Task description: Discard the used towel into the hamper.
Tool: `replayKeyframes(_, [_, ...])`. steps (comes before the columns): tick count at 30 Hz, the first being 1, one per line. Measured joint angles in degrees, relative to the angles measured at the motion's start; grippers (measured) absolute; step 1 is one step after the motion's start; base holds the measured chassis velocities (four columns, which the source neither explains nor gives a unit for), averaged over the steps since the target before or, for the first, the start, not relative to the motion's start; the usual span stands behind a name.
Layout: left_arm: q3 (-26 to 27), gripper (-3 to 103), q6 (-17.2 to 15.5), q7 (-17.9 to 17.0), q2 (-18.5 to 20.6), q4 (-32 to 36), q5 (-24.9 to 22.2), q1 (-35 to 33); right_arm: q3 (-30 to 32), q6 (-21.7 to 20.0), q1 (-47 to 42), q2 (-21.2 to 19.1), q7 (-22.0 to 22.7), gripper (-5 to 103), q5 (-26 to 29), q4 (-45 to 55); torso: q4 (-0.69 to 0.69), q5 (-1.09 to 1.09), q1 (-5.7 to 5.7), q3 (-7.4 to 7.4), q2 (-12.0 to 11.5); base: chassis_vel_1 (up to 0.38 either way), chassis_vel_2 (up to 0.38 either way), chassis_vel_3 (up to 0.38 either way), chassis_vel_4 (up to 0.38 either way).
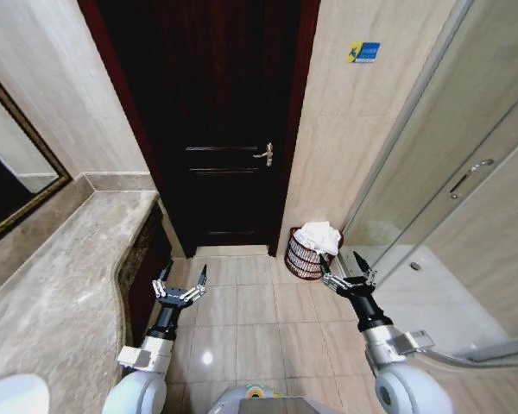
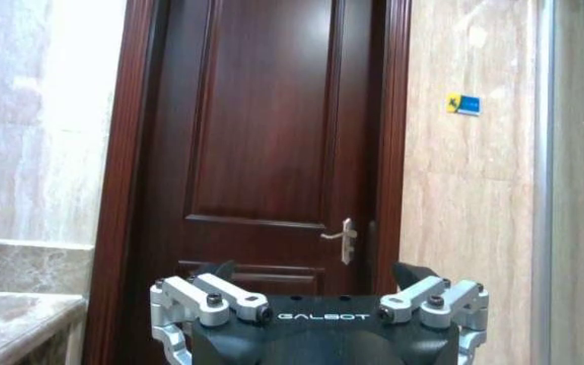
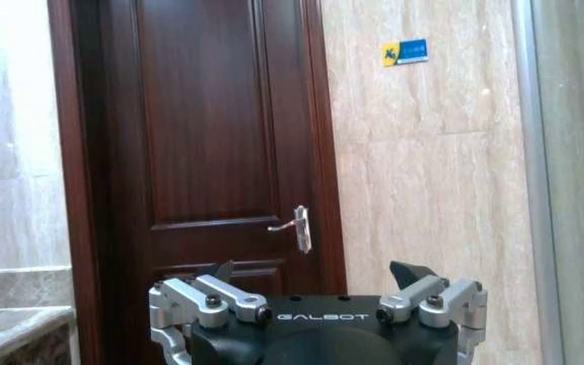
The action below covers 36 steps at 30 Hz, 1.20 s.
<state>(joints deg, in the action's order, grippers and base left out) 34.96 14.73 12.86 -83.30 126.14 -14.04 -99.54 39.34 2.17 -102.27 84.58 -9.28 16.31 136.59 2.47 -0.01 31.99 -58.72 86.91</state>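
Towel [image 1: 319, 236]: white, crumpled, seen lying inside the hamper and heaped above its rim; judged already discarded.
Countertop [image 1: 60, 293]: marble vanity along the robot's left side, with a framed mirror [image 1: 9, 172] on the wall above it.
Left gripper [image 1: 181, 280]: held low over the tiled floor [image 1: 242, 319], just beside the counter's edge; fingers spread wide, nothing held.
Door [image 1: 216, 129]: dark wood, closed, with a lever handle [image 1: 264, 154]; faced by both wrist cameras.
Hamper [image 1: 306, 257]: dark reddish-brown wire basket, standing on the floor against the wall just right of the door frame.
Right gripper [image 1: 347, 276]: just beside the hamper, at about rim level; fingers spread wide, nothing held.
Shower enclosure [image 1: 449, 190]: glass panel along the right side.
Step in hand: drop judged complete, both grippers empty.
Next move: little seems called for beyond drawing the right arm clear without knocking the basket.
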Motion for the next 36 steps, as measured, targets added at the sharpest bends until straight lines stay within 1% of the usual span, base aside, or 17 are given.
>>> replayKeyframes(5, [0.0, 100, 0.0, 0.0, 0.0, 0.0, 0.0, 0.0, 0.0, 0.0, 0.0, 0.0, 0.0, 100, 0.0, 0.0, -0.01, 0.0, -0.05, 0.02, 0.0, 0.086, -0.083, -0.079, 0.097])
replayKeyframes(36, [0.0, 100, 0.0, 0.0, 0.0, 0.0, 0.0, 0.0, 0.0, 0.0, 0.0, 0.0, 0.0, 100, 0.0, 0.0, -0.01, 0.01, 0.02, 0.0, 0.0, -0.007, 0.006, 0.01, -0.005])
